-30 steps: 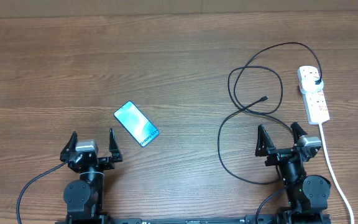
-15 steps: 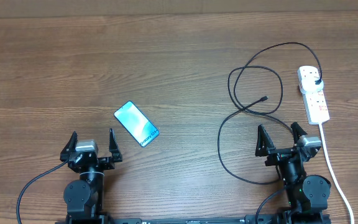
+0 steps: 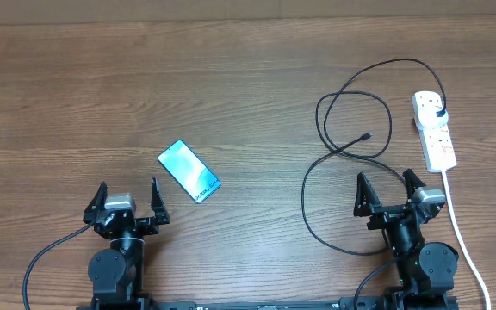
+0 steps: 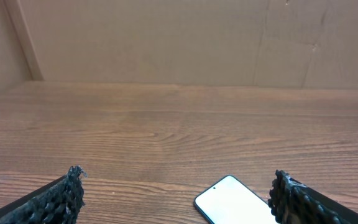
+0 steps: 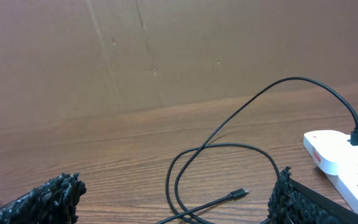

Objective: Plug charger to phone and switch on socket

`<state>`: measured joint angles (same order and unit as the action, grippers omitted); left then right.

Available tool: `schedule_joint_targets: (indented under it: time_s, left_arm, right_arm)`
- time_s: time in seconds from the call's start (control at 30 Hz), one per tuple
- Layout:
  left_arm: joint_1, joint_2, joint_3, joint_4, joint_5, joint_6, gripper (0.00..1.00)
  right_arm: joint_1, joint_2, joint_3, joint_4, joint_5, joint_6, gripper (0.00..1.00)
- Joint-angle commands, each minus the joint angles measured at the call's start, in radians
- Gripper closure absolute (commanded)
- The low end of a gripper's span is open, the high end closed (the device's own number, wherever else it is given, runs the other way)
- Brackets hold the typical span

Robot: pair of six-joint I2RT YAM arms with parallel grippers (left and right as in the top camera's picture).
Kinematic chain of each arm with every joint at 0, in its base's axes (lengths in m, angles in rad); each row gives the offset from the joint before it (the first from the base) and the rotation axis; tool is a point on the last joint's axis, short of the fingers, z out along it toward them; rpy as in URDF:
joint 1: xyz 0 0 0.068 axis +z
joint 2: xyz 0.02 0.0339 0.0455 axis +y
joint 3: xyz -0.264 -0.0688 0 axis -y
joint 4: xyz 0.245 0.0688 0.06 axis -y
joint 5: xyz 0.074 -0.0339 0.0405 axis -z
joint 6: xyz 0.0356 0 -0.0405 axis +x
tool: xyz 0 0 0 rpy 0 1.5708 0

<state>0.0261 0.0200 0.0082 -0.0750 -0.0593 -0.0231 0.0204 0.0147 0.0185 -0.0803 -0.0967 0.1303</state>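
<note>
**Both arms parked, jaws wide: sizing up the cable**

Okay, I've got the left gripper (image 3: 127,186) and the right gripper (image 3: 384,176) both raised above the near edge of the table (image 3: 231,77). Jaws are spread fully apart on each, with nothing between them.

The phone (image 3: 189,171) lies flat, screen up, just ahead and to the right of my left gripper, angled diagonally. It's slim and hard, and I'd judge that glass face to be slippery. Lying flush on the wood, it gives me no edge to get under, so I'd rather pin or steady it by its long sides than try to lift it.

The charger (image 5: 294,78) sprawls in loose loops in front of my right gripper. Its black plug (image 3: 438,113) already looks seated in the far end of the socket (image 3: 435,131), which lies well off to the right with its white cord (image 3: 463,232) trailing back toward me. The connector tip (image 3: 366,136) rests inside the upper loop, free on the table.

The cable looks thin, light and floppy, so it'll drag and twist rather than push. My call is to pinch right behind the connector tip, on the stiff moulded part, so I can steer its angle. Grabbing further back would let the tip droop.
</note>
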Motion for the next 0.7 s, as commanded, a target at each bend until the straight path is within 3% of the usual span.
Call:
schedule_joint_targets:
  time_s: [0.0,0.67]
  left_arm:
    - [0.006,0.005,-0.003,0.001,0.008,-0.01,0.0]
    - [0.006,0.005,-0.003,0.0,0.032,-0.011,0.0]
  right_arm:
    - [-0.004,-0.011,-0.01,0.003,0.006,-0.005,0.0]
    - [-0.004,-0.011,-0.01,0.003,0.006,-0.005,0.0]
